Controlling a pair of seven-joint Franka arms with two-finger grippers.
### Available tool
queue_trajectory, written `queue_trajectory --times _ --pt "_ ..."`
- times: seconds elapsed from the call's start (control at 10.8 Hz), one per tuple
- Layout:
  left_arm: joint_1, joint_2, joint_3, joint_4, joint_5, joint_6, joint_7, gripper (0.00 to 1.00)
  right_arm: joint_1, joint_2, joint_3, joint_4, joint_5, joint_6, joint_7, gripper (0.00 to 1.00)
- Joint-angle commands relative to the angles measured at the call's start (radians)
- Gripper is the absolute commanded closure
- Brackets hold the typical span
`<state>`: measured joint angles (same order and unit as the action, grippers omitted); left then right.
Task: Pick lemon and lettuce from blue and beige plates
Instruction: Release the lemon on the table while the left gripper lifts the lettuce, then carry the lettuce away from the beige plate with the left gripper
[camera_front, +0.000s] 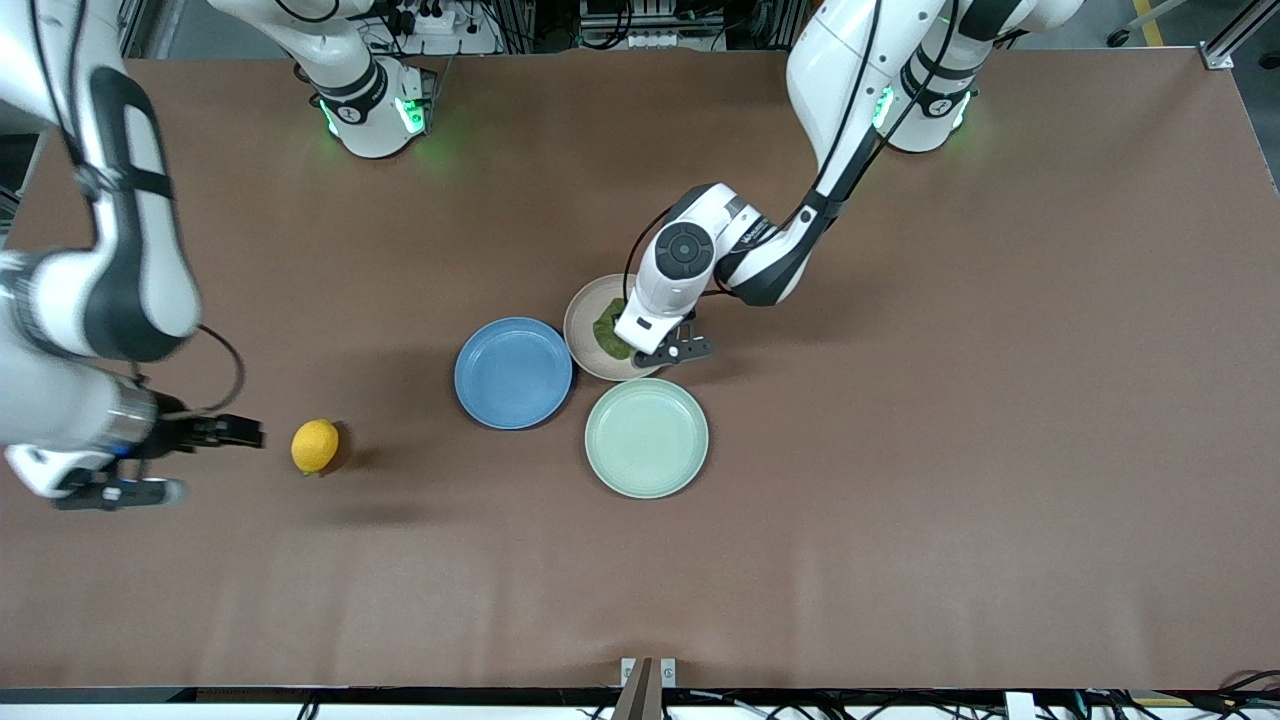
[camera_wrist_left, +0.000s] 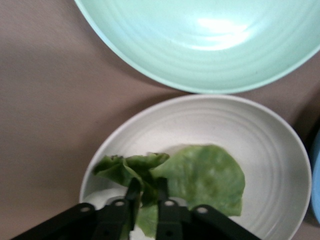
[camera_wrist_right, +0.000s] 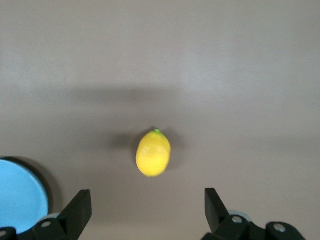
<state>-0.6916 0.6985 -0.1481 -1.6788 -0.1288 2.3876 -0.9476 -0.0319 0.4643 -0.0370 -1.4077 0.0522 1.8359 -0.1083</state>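
Left pincer (camera_wrist_left: 146, 196) pinching lettuce (camera_wrist_left: 200, 175), right pincer (camera_wrist_right: 145, 210) spread beside lemon (camera_wrist_right: 153, 153)

Yellow lemon (camera_front: 315, 445) on the brown table (camera_front: 900, 500); dark green lettuce (camera_wrist_left: 200, 177) on the beige plate (camera_wrist_left: 270, 145); blue plate (camera_front: 513, 373); mint-green plate (camera_front: 647, 437).

the lemon (camera_front: 315, 445) lies on the bare table toward the right arm's end, well apart from the empty blue plate (camera_front: 513, 373). the lettuce (camera_wrist_left: 195, 177) (dark green, crumpled at one edge) rests on the beige plate (camera_wrist_left: 280, 150), beside the blue one.
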Motion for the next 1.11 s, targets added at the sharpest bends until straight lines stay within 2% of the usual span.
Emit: queue_trajectory --times 0.0,0.37,0.83,0.92,1.02 --pt "0.04 -0.071 -0.001 -0.013 0.028 -0.083 -0.02 1.0 -0.013 -0.083 0.009 0.015 0.011 -0.056 -0.013 0.0" --pt "0.06 -0.131 0.002 -0.012 0.029 -0.162 -0.019 1.0 0.006 -0.257 0.038 -0.002 0.009 -0.119 -0.002 0.0" --pt "0.194 -0.243 0.002 -0.013 0.029 -0.349 0.1 1.0 0.009 -0.338 0.029 -0.004 0.011 -0.237 -0.004 0.0" --pt "0.233 -0.252 0.002 -0.012 0.032 -0.363 0.113 1.0 0.03 -0.343 -0.001 -0.002 0.011 -0.256 -0.004 0.0" --pt "0.282 -0.27 0.002 -0.013 0.034 -0.381 0.148 1.0 0.079 -0.351 -0.062 -0.004 0.011 -0.262 -0.008 0.0"
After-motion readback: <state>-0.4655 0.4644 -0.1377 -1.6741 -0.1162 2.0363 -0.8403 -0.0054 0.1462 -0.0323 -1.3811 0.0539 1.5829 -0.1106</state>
